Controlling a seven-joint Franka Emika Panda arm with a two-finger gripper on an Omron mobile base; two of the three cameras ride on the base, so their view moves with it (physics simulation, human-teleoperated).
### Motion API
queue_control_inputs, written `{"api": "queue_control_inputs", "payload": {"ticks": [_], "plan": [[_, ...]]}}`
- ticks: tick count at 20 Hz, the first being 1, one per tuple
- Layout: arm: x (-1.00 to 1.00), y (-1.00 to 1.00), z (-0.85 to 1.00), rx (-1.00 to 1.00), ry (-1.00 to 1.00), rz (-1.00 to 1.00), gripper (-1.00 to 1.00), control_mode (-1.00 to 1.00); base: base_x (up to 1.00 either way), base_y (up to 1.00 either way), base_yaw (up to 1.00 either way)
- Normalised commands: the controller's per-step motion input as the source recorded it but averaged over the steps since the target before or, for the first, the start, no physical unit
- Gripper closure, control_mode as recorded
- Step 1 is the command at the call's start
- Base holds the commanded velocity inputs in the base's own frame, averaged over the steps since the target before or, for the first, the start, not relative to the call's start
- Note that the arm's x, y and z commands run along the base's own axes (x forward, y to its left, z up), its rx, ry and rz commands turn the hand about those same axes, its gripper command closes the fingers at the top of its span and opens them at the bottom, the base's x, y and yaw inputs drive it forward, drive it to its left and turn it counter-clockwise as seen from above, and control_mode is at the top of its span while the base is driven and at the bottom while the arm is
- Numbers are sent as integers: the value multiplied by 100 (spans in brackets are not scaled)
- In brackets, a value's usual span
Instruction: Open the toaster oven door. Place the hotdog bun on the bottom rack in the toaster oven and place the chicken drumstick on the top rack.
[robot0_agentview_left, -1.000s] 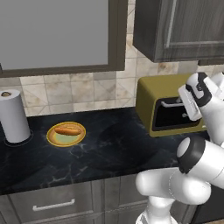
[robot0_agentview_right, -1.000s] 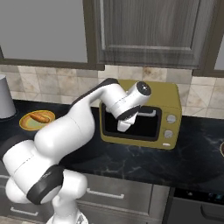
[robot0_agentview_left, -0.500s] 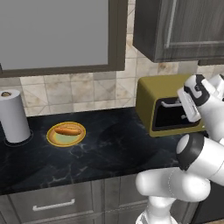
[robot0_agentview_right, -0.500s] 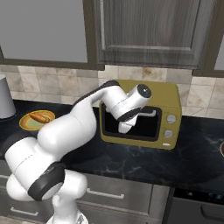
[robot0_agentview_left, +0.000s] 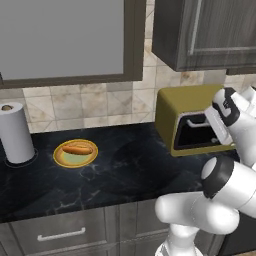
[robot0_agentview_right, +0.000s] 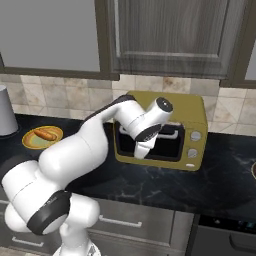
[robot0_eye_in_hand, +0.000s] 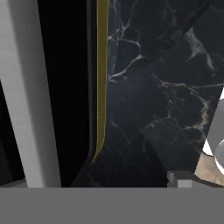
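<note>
You've got a black marble counter (robot0_agentview_left: 125, 170) carrying the toaster oven (robot0_agentview_left: 192, 120), a yellow plate (robot0_agentview_left: 75, 153) and a paper towel roll (robot0_agentview_left: 16, 132) — well apart.

A black marble counter (robot0_agentview_left: 125, 170) with pale veins crosses the middle of both base views. Behind it runs a beige tiled wall (robot0_agentview_left: 85, 105). Dark grey wooden cabinets (robot0_agentview_right: 170, 35) hang at the top; one at upper left (robot0_agentview_left: 60, 40) seems to have a frosted pane. Grey drawers (robot0_agentview_left: 60, 232) with light handles sit below.
</note>
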Motion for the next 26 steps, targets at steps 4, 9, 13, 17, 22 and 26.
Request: {"api": "queue_control_inputs", "payload": {"ticks": [4, 9, 13, 17, 22, 26], "plan": [[-53, -6, -38, 2, 7, 0, -100, -100, 0, 0, 0], [-69, -8, -16, 10, -6, 0, -100, -100, 0, 0, 0], [-73, -9, -3, 14, -14, 2, -100, -100, 0, 0, 0], [-52, -14, 3, 16, -1, 1, -100, -100, 0, 0, 0], [-52, -22, 30, 14, 0, 10, -100, -100, 0, 0, 0], [-63, -29, 39, 10, 0, 17, -100, -100, 0, 0, 0]]}}
